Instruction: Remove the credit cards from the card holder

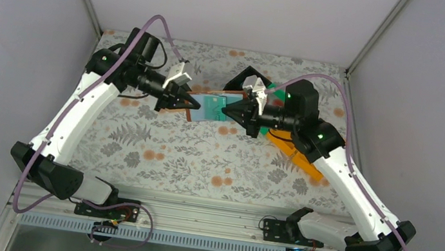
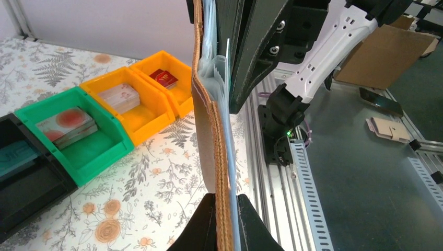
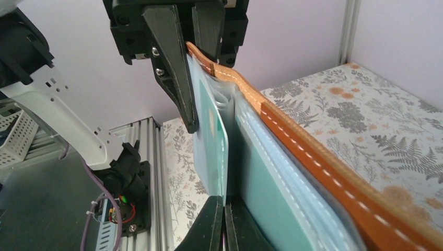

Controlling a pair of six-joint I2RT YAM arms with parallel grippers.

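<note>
The left gripper [image 2: 225,200] is clamped on the stitched brown edge of the card holder [image 2: 209,130]. The right gripper [image 3: 224,200] is closed on the edge of one teal card [image 3: 211,137], which stands in the holder's pale blue-grey inner side.

Both arms rise from their bases at the near edge of the table [image 1: 158,149]. They lean forward and inward, and the two grippers point at each other over the far half. The card holder hangs open between them, off the table surface. One holder is at the table.

Beyond the holder, on the right-hand side of the table, four bins stand in a row, touching:
- one black bin [image 2: 36,183], holding teal cards [image 2: 15,154];
- one green bin [image 2: 104,151], holding a pale stack [image 2: 65,123] with red circles;
- one orange bin [image 2: 143,125], holding a second pale stack [image 2: 121,97];
- a second orange bin [image 2: 181,102], holding red cards [image 2: 166,78].
</note>
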